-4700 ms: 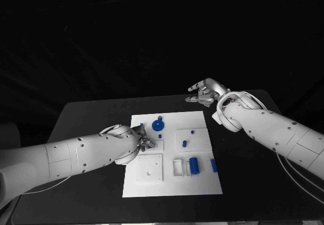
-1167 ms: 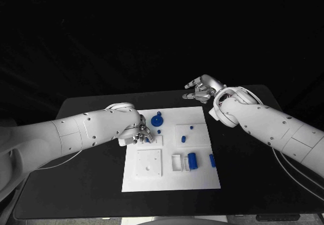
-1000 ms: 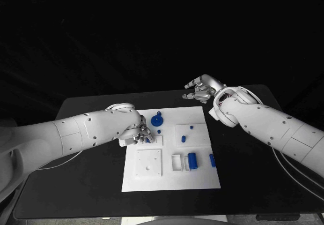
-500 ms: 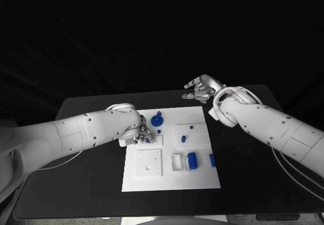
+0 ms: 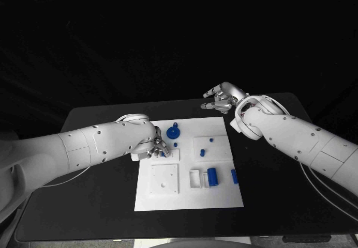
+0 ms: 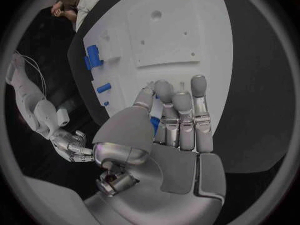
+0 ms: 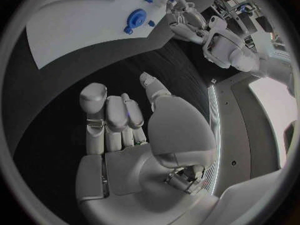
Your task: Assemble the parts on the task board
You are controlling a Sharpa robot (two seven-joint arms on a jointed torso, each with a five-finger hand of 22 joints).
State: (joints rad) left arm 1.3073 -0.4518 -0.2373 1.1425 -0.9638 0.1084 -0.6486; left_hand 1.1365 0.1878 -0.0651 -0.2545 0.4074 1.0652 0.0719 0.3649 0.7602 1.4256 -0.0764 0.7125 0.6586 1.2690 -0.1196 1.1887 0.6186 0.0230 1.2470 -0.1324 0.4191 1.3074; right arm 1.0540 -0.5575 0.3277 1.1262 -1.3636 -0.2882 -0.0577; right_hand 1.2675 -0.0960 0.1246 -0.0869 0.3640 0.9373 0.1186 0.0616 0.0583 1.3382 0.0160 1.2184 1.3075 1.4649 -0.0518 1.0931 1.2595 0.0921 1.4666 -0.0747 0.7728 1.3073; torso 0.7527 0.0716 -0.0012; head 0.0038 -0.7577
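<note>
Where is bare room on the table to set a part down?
Bare table lies between the board and the near edge, under the left arm. The board's far half is crowded: blue wheel, left robot hand.

A black counter [image 5: 97,206] carries everything, its matte top running out to all sides beneath the work. In the head view its far edge [image 5: 112,109] shows as a thin paler line against a black backdrop [image 5: 149,46] that hangs behind it in soft folds. The same dark counter surface [image 6: 256,100] curves past in the left wrist view, and it appears again in the right wrist view [image 7: 162,70]. A thin pale cable [image 5: 328,194] lies across the counter's right side.
</note>
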